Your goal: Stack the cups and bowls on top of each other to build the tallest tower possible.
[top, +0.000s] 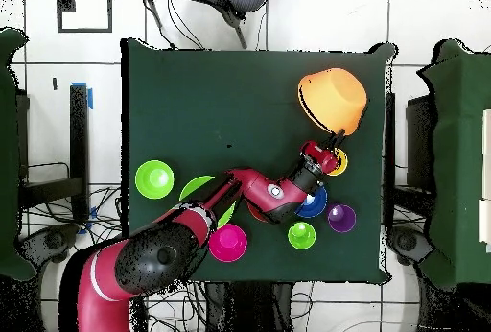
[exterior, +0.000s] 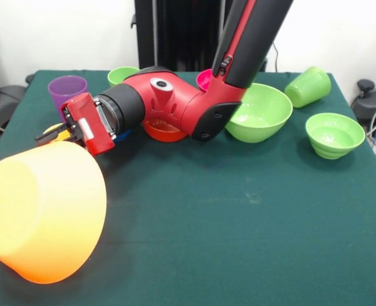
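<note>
Dark green cloth covers the table (exterior: 239, 210), with a white wall behind it in the front view and pale floor tiles around it in the overhead view. Lying tipped on its side near the table's edge is the huge glossy orange plastic bowl (exterior: 41, 210), its base turned toward the front camera. Reaching low across the table, the red and black Sawyer arm (exterior: 175, 102) has its gripper (exterior: 64, 134) right at the raised rim of that bowl; the pincer is clamped on the rim. Just behind the gripper a small yellow ribbed cup (exterior: 54, 132) peeks out, and the purple ribbed tumbler (exterior: 67, 91) stands upright near it. Under the arm sit the red-orange bowl (exterior: 164, 131) and a sliver of the blue bowl (top: 314, 203). A pink bowl (top: 228, 243) lies near the robot's base. The large light green bowl (exterior: 258, 113) rests beside the arm, a smaller green bowl (exterior: 334, 134) well apart from it, one light green cup (exterior: 308, 87) lies on its side, and another (exterior: 121, 75) stands upright.
</note>
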`<move>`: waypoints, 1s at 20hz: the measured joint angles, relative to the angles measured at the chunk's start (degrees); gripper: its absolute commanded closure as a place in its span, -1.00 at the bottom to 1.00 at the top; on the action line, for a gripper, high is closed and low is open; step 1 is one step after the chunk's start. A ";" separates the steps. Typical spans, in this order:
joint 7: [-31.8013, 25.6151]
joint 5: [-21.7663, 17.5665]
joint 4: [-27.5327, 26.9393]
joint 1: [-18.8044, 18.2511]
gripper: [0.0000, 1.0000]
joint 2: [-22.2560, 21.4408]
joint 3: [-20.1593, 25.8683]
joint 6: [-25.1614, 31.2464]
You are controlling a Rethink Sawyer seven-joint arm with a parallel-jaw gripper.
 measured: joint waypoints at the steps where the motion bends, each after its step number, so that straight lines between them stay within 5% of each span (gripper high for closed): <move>1: 0.00 0.00 0.00 0.00 1.00 0.00 0.00 0.00; 6: 0.00 0.00 0.00 0.00 1.00 0.00 0.00 0.00; 7: 0.00 -0.01 -0.01 0.00 -1.00 0.01 0.00 -0.05; 20: -0.01 -0.02 -0.05 0.01 -1.00 -0.01 -0.09 -4.92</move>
